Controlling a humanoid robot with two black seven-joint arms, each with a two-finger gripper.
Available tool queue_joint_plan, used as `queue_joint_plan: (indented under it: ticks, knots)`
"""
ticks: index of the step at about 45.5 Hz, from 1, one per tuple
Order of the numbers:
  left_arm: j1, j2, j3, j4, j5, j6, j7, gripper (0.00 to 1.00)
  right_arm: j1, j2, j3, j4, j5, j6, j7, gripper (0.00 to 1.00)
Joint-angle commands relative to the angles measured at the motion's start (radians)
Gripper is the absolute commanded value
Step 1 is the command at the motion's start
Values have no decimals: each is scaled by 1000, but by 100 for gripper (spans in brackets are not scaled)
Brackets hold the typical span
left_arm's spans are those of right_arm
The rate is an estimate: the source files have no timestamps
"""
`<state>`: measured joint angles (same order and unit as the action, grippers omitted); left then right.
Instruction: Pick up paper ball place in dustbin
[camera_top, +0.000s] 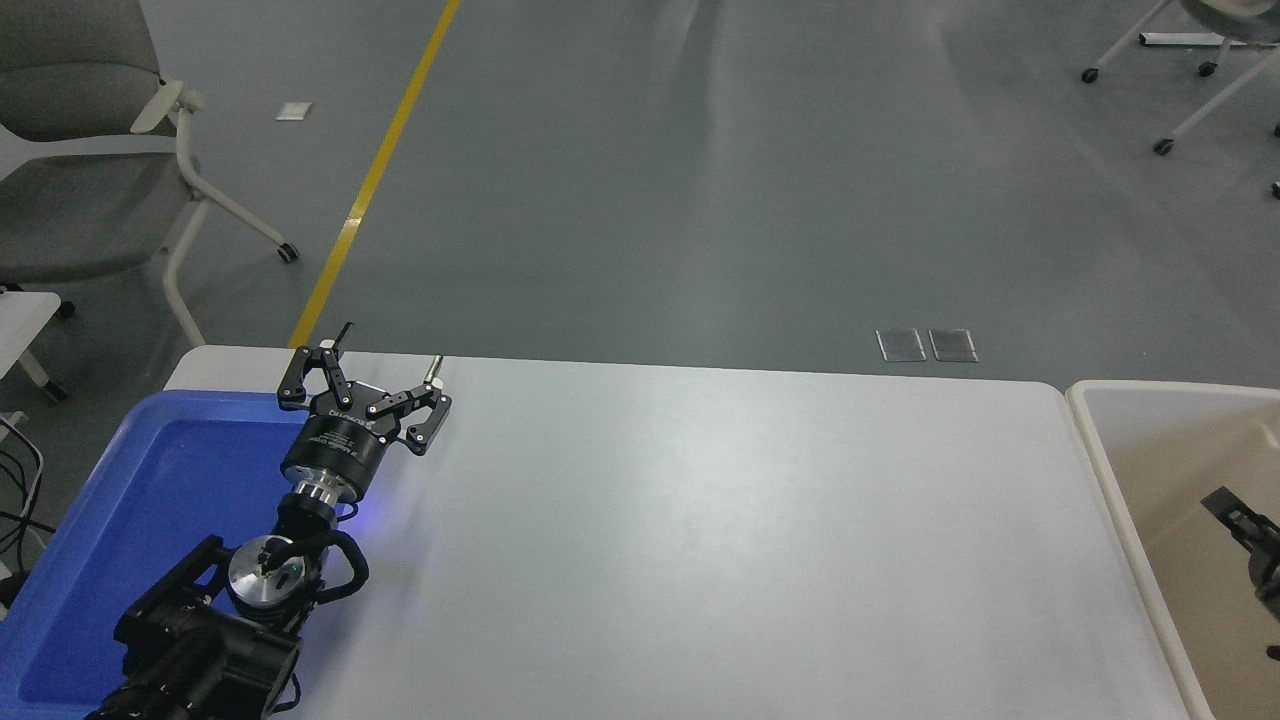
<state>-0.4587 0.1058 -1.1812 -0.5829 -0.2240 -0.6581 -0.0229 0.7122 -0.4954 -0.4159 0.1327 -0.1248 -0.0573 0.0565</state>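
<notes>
The cream-beige dustbin (1092, 440) stands at the table's right end, partly cut off by the picture's edge. My right gripper (1238, 520) hangs inside its opening at the right edge. Only one black finger (1224, 504) and part of the body show, so I cannot make out its state. No paper ball shows anywhere; it is hidden or out of view. My left gripper (390, 347) is parked at the lower left over the tray's far corner, open and holding nothing.
A bright blue shallow tray (120, 500) lies at the table's left end under the left arm. The white table (700, 540) stretches between the tray and the bin. A grey office chair (90, 160) stands on the floor at the far left.
</notes>
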Motion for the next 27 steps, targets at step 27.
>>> queue_joint_plan:
  ticks: [27]
  knots:
    - [0, 0, 0, 0, 0, 0, 0, 99, 487, -146, 554, 237, -3, 2, 101, 100]
